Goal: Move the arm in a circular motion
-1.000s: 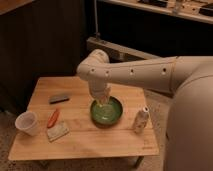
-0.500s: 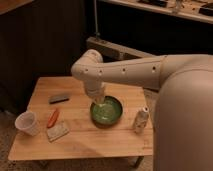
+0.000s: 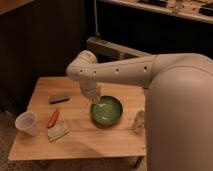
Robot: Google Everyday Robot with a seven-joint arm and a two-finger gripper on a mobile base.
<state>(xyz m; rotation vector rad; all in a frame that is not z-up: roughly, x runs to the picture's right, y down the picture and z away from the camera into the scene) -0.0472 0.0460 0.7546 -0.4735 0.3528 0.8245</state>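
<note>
The arm (image 3: 120,75) reached from the right over the table (image 3: 80,137). Its gripper (image 3: 95,98) hung just above the bowl (image 3: 107,111), at the left rim. Its grip state could not be told. Judgement: one pose showed no share of the circle completed.

Smooth cream arm (image 3: 122,72), tool (image 3: 94,98) over glossy green bowl (image 3: 109,112), wooden table (image 3: 85,136)

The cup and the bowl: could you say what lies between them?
Camera view: a red stick and a pale packet; the gripper hangs at the bowl's rim.
</note>
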